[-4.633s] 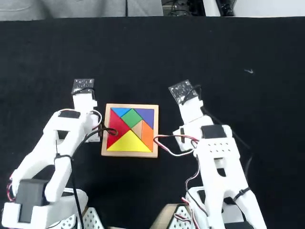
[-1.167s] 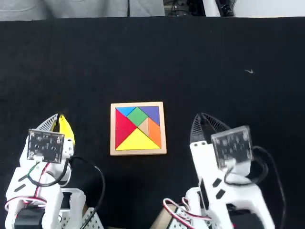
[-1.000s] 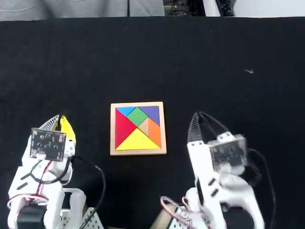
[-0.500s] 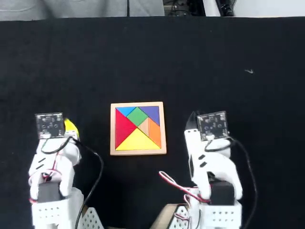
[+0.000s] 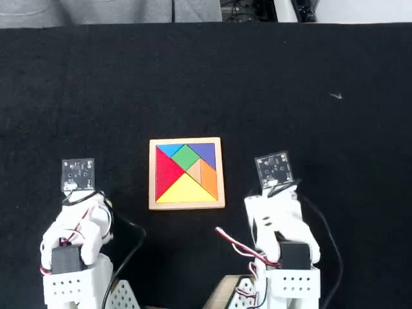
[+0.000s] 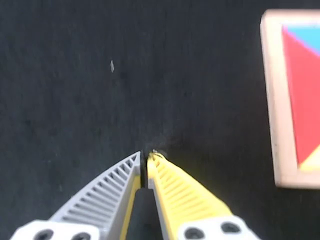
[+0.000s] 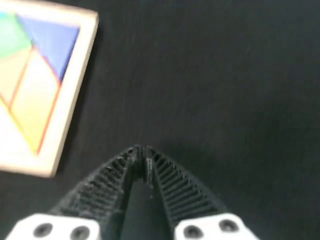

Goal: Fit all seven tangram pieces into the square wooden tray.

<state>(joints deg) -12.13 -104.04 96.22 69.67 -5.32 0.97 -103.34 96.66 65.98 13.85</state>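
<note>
Closed right gripper (image 7: 142,150) hangs beside tray (image 7: 75,95).

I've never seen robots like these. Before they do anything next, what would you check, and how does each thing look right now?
1. All seven tangram pieces in the wooden tray: ok, seven coloured shapes fill the square.
2. Pieces lying flush, none riding up on another: cannot tell from overhead.
3. Left gripper empty: ok, fingers closed on nothing, over the black table.
4. Right gripper empty: ok, fingers closed on nothing.
5. Both grippers apart from the tray: ok, one on each side of it, neither touching it.
</note>
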